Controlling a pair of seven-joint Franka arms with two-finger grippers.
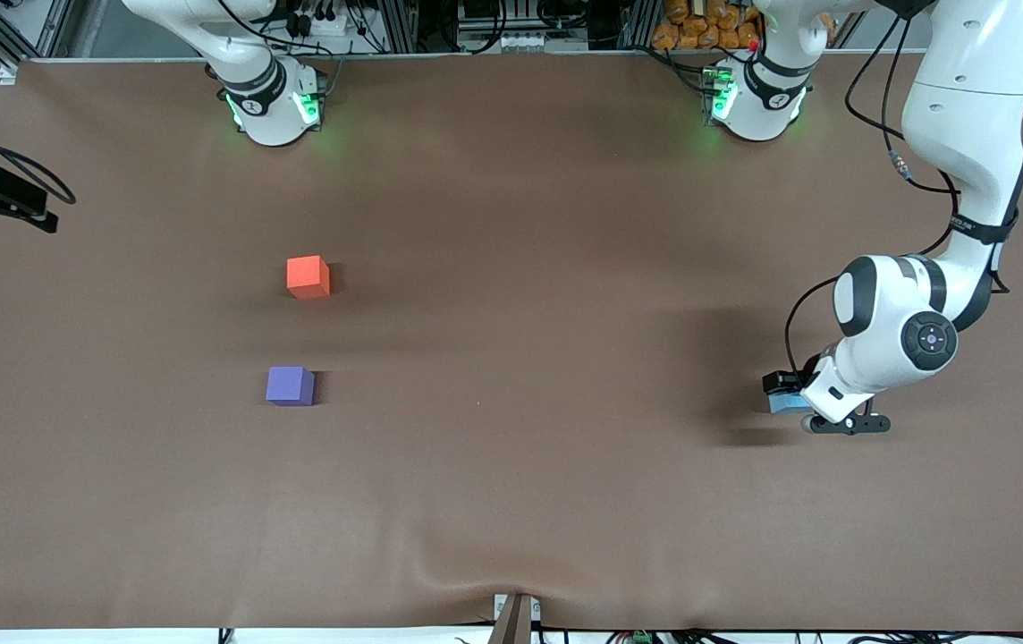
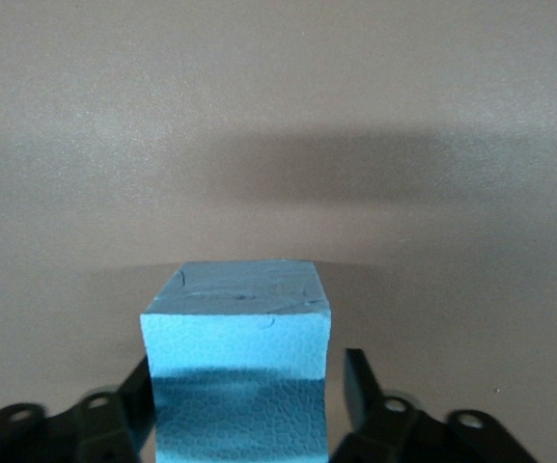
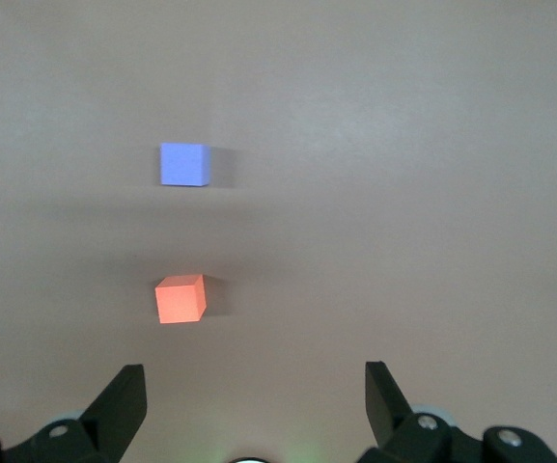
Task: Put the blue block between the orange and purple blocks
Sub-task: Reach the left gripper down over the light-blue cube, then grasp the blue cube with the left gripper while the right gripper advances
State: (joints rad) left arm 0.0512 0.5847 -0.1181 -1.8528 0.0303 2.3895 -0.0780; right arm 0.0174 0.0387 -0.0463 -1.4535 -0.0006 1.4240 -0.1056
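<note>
A brown cloth-covered bench (image 1: 511,501) carries three small cubes. The orange block (image 1: 308,276) and the purple block (image 1: 290,385) sit apart toward the right arm's end, the purple one nearer the front camera. The blue block (image 1: 784,402) lies toward the left arm's end.

left pincer (image 2: 239,405): low at table, fingers closing | right pincer (image 3: 254,405): raised, fingers spread wide, arm waiting

White arms w/ black joints, black cables, green base LEDs.
</note>
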